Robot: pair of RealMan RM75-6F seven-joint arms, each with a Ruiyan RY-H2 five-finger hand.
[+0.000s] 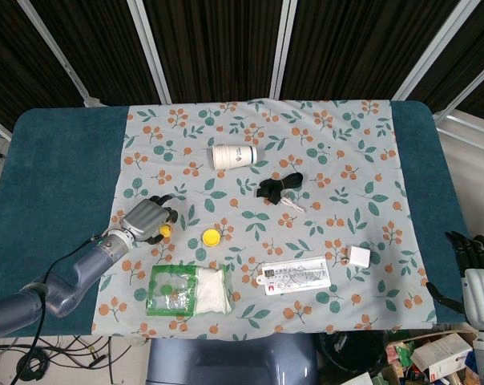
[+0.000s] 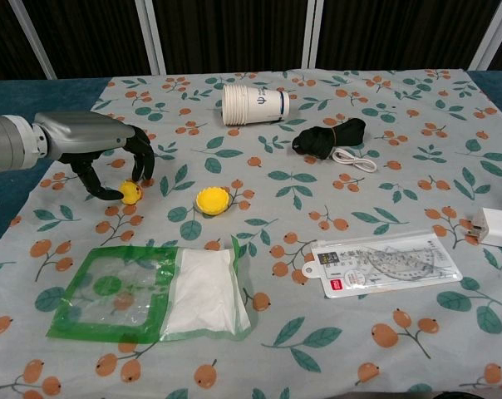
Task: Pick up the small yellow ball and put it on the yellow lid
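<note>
Small yellow ball [image 2: 132, 193] round, glossy, between left hand [image 2: 110, 158] fingers [image 2: 143, 163]

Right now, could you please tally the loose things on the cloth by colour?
Yellow: 2, the small yellow ball and yellow lid.
White: 3, paper cup, adapter, ruler pack.
Black: 1, cable bundle.
Green and white: 1, bag.
Total: 7.

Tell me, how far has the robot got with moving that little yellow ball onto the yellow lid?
Early stage. The left hand has reached the small yellow ball, and its fingertips sit around it, but the ball is on the cloth, not lifted. Whether the grip has closed is unclear. The yellow lid lies bare just beside it. Left to do: lift, carry across, set down. The right hand waits at the table's edge.
</note>
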